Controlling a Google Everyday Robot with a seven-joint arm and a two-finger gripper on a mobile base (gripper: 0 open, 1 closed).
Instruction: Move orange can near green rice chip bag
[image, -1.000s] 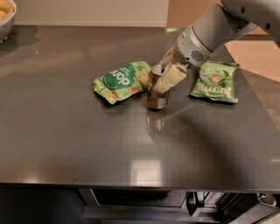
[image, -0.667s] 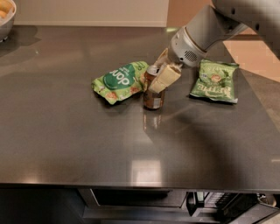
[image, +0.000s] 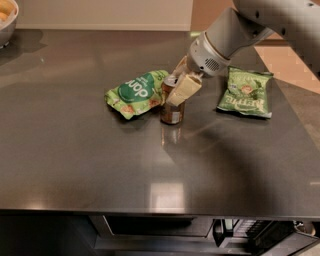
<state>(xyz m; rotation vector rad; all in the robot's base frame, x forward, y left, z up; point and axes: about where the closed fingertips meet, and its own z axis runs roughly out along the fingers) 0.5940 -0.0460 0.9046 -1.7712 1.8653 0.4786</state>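
The orange can (image: 171, 113) stands upright on the dark table, right next to the right end of the green rice chip bag (image: 137, 93), which lies puffy with its dark green round logo up. My gripper (image: 176, 85) comes in from the upper right and its cream fingers (image: 183, 89) sit around the top of the can, one in front and one behind. The can's upper part is hidden by the front finger.
A flatter darker green bag with pale lettering (image: 246, 92) lies to the right of the can. A bowl (image: 7, 19) sits at the far left corner. The table's front edge (image: 160, 212) runs across the bottom, with dark panels and fittings below.
The gripper and the can have slid a little to the left, closer to the green rice chip bag. The bags have not moved.
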